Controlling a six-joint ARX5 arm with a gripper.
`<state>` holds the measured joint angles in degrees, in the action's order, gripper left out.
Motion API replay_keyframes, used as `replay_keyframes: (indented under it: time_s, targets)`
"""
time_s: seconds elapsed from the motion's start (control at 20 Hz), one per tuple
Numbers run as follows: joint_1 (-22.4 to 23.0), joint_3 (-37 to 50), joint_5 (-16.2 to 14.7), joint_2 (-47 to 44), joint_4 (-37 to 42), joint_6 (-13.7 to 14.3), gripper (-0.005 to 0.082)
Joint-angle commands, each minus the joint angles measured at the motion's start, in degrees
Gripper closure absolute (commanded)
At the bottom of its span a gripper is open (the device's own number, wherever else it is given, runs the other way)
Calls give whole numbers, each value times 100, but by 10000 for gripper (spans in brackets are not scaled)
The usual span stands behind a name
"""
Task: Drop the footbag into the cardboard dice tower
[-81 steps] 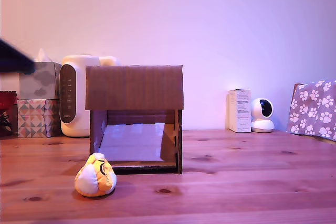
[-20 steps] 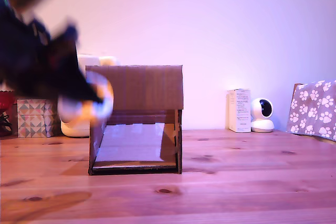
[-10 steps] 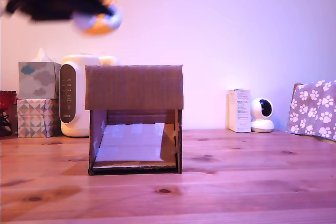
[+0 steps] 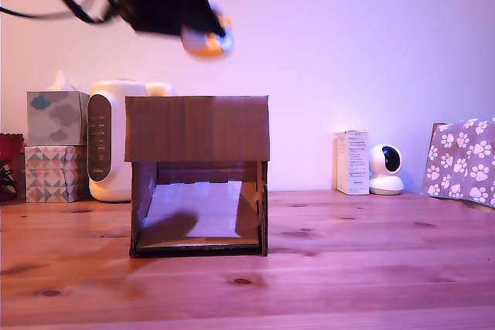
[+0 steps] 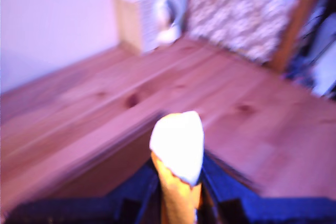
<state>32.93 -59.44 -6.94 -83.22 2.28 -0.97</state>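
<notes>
Footbag aloft: the orange, yellow and white ball rides near the top of the exterior view, left of centre, pinched in the dark gripper of the arm, which blurs across the upper left corner. It hangs above the cardboard dice tower, roughly over the middle of its flat brown upper panel and clear of it. The tower stands on the wooden table at centre frame, its front opening showing a pale sloped ramp with a soft shadow on the lower left of it.

In the wrist view, at bottom centre, the footbag is squeezed tall and narrow between the two dark fingers, which are clamped on its sides. The tower's brown edge shows beneath, smeared by blur.

The drop, judged from here, is not yet lined up with certainty; neither view shows the tower's top opening. Letting go while the arm is travelling could carry the soft ball sideways so it strikes the rim or the upper panel and rolls off onto the table. A light cardboard box could also shift if the gripper came down onto it.

Background, along the wall: a white appliance and stacked tissue boxes at left, a small white box, a round camera and a paw-print cloth at right.
</notes>
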Motion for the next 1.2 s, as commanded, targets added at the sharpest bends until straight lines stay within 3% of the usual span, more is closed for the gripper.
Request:
replay_keyframes:
  time_s: [0.0,0.25,0.3,0.35,0.45,0.5,0.55,0.65,0.8,1.0,1.15]
  targets:
    - [-63,-177,13,-278,-111,164,780]
    - [-122,-337,13,-640,-149,297,776]
    - [-122,-337,11,-640,-118,302,720]
    - [-122,-339,11,-632,-68,302,582]
    - [-122,-380,13,-601,-101,297,199]
    - [-122,-426,13,-592,-205,295,99]
    - [-122,-492,37,-577,-385,297,95]
    - [-122,-619,37,-531,-695,302,134]
    - [-116,-629,-13,-236,-977,295,324]
    - [-116,-625,-210,291,-1816,326,802]
    - [-116,-551,-306,743,-1980,407,786]
